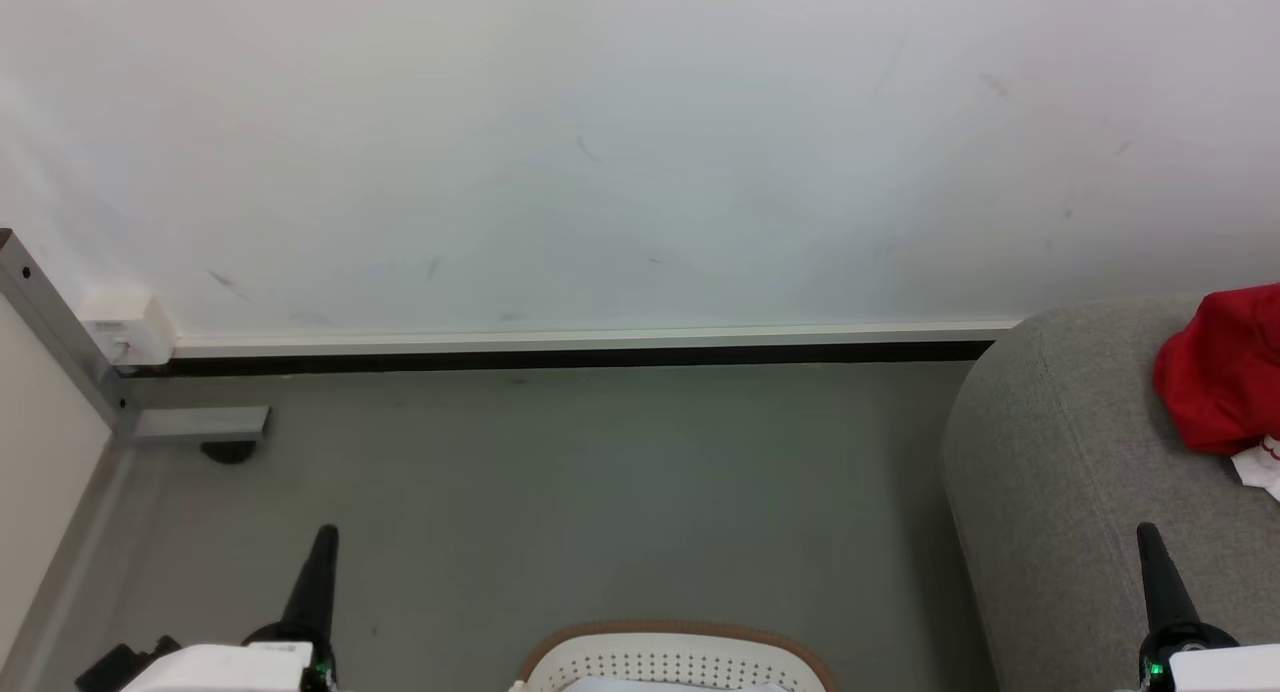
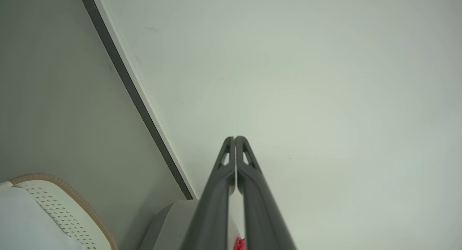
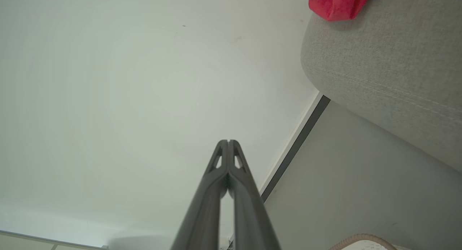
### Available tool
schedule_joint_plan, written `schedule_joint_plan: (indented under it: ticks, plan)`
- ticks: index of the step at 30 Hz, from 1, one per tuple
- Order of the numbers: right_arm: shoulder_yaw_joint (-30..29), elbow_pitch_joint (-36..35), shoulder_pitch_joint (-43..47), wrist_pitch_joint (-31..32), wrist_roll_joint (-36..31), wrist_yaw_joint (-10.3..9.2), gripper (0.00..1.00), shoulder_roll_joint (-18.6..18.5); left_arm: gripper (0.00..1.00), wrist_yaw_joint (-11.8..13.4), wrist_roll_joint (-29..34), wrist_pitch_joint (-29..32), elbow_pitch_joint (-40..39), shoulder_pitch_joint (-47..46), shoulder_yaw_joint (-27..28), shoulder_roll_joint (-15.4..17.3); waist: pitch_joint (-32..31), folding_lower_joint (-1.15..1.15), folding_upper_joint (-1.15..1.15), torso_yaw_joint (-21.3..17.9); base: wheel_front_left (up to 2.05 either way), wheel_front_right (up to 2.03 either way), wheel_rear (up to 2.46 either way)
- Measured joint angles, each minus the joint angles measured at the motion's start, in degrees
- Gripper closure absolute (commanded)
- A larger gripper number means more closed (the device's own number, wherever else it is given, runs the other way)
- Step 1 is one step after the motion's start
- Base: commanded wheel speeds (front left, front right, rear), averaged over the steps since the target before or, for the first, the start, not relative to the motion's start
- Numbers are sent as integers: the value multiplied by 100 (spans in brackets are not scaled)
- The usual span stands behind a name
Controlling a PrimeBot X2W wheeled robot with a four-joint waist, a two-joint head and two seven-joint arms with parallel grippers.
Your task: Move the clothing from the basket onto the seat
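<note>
The red clothing lies bunched on the light grey seat at the right edge of the head view, and it also lies on the seat as red clothing in the right wrist view. The white basket with a tan rim sits at the bottom centre, a pale cloth inside it. My left gripper is shut and empty at the lower left, well left of the basket. My right gripper is shut and empty, over the seat's front, below the clothing. Its fingertips touch each other.
A white wall with a baseboard runs across behind the grey floor. A metal frame leg and white box stand at the far left. The basket rim and a corner of the seat lie low in the left wrist view.
</note>
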Motion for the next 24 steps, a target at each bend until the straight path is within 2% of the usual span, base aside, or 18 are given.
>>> schedule_joint_plan:
  ticks: [24]
  plan:
    - [-3, 0, -182, 229, 1198, -2, 100, -37, 100, -29, -923, 260, -100, -118, 181, -20, 76, -1, 0, -3, 0, 0, 0]
